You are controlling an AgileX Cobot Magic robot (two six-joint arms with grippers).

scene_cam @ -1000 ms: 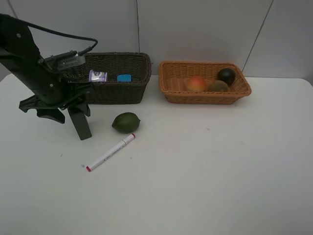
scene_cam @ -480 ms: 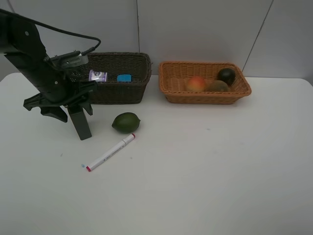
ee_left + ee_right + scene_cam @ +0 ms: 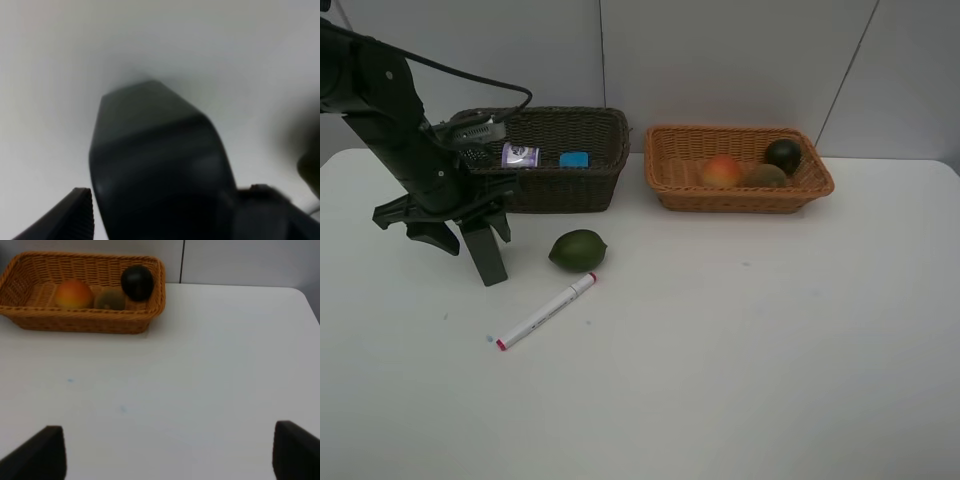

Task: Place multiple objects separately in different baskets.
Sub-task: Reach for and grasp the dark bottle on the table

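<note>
- Your left gripper (image 3: 465,228), left-center of the frame, is open wide around the dark green bottle (image 3: 486,258). The bottle leans a bit w/ its base down by the table (image 3: 770,350); can't tell if it's touching.
- Your right gripper (image 3: 170,447) is spread wide open w/ nothing btw the fingers, and it only shows on its own wrist cam.
- Green lime (image 3: 578,250) sits just right of the bottle, and the marker (image 3: 547,311) lies below the lime. Both are on the table.
- Dark brown basket (image 3: 570,190), upper left, has the purple-lidded jar (image 3: 520,155) + blue eraser (image 3: 574,159) inside.
- Tan basket (image 3: 740,198), upper right of center, has the peach (image 3: 721,171), kiwi (image 3: 766,176) & mangosteen (image 3: 782,155) inside.
</note>
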